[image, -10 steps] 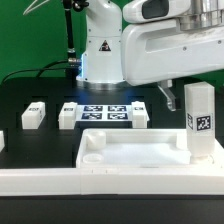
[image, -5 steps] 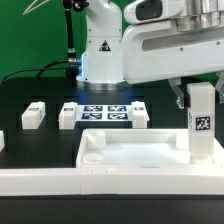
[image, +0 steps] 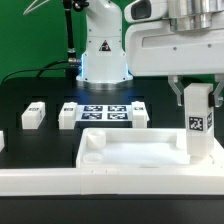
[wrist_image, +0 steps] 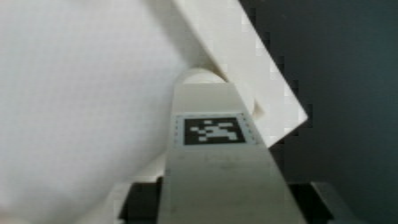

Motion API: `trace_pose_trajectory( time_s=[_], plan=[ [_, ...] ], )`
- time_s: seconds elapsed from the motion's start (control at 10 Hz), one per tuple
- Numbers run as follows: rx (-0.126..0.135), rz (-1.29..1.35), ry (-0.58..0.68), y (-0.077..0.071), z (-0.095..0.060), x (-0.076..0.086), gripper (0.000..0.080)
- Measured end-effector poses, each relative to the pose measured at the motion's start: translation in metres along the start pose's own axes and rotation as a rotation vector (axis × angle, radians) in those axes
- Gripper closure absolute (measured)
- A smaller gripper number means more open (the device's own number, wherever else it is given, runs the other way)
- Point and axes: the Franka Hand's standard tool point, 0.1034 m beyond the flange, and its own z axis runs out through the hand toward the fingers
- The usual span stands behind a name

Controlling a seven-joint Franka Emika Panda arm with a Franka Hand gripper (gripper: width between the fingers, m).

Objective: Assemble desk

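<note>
Three loose legs (image: pixel 33 115) lie near the marker board (image: pixel 105 111); claw (image: pixel 197 97) grips an upright leg (image: pixel 200 132) on the panel (image: pixel 130 157).

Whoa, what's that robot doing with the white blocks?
It's building a desk. The gripper is pinching one white leg and holding it upright at a corner of the big white desk panel, on the exterior view's right. Whether the leg is seated in its socket can't be told. The spare legs lie on the black table behind the panel, beside the marker board.
</note>
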Motion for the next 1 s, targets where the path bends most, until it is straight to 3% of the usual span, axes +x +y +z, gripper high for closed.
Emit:
trace_pose_trajectory(
  time_s=[0.1,0.5,0.8,0.9,1.0],
  plan=[
    [0.011,0.143,-0.008,0.001,0.000,0.000,0.0510],
    [0.004,0.461,-0.017,-0.005,0.001,-0.008,0.0509],
    [0.004,0.512,-0.021,-0.008,0.002,-0.014,0.0509],
    [0.005,0.486,-0.022,-0.008,0.002,-0.014,0.0420],
    [-0.013,0.370,-0.024,-0.006,0.002,-0.015,0.0279]
  ],
)
